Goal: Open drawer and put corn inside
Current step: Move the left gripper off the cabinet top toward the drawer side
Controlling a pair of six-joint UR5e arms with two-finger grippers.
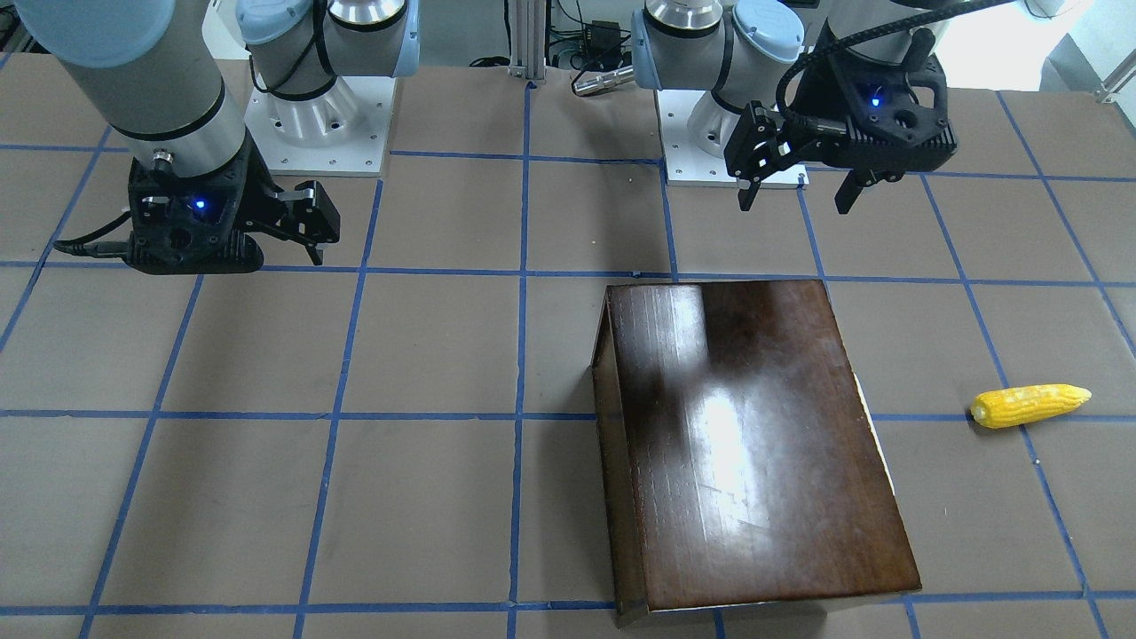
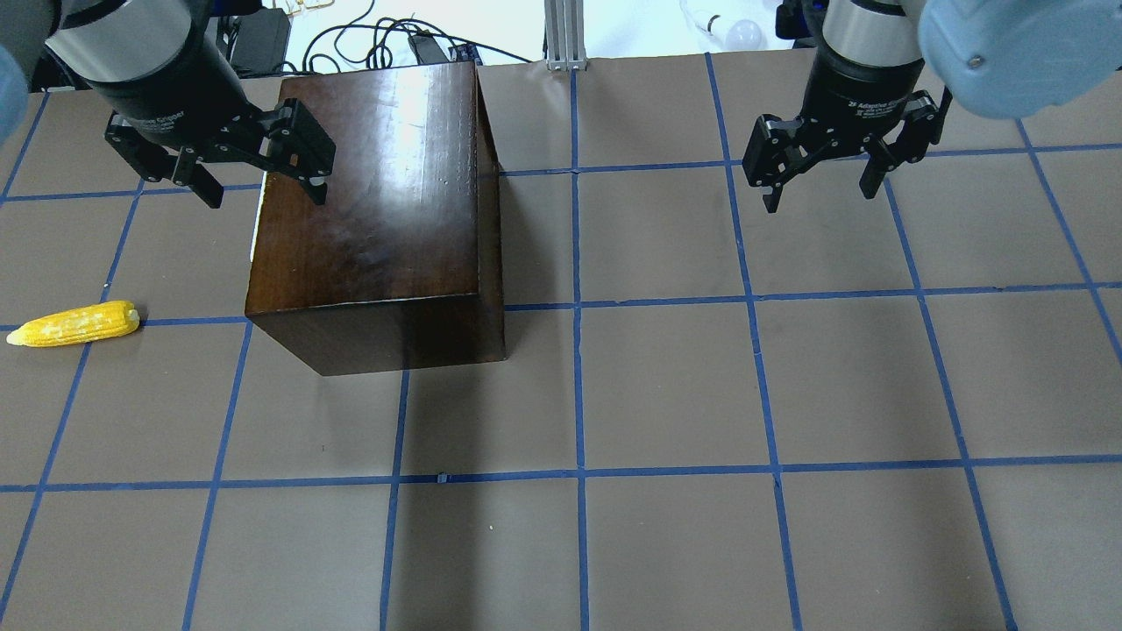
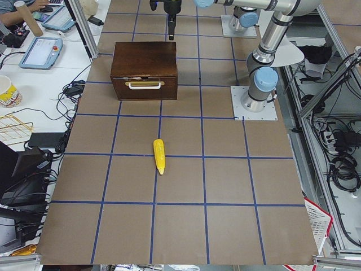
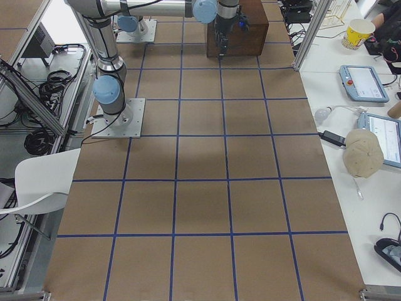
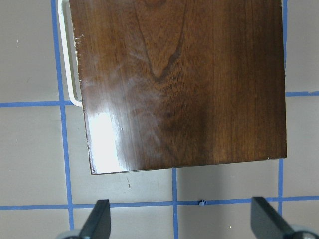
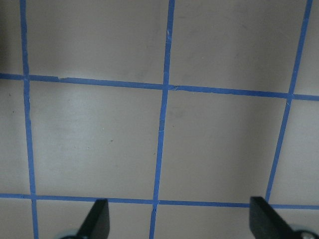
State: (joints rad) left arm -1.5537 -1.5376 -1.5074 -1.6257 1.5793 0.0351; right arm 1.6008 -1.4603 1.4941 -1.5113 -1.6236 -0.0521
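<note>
The glossy dark-brown box [image 2: 377,202] stands on the table left of centre. Its drawer [image 3: 144,89] is shut; the dark front panel with a white handle [image 5: 67,59] faces the robot's left. The yellow corn [image 2: 74,324] lies on the table beyond that front, apart from the box, and also shows in the front-facing view [image 1: 1029,405]. My left gripper [image 2: 263,188] is open and empty, held high by the box's robot-side edge [image 5: 180,221]. My right gripper [image 2: 821,194] is open and empty above bare table [image 6: 179,221].
The table [image 2: 666,386] is brown with a blue tape grid. The two arm bases [image 1: 319,115] stand at the robot's edge. Cables, tablets and a cup [image 4: 360,31] lie on the white benches beyond the table's far side.
</note>
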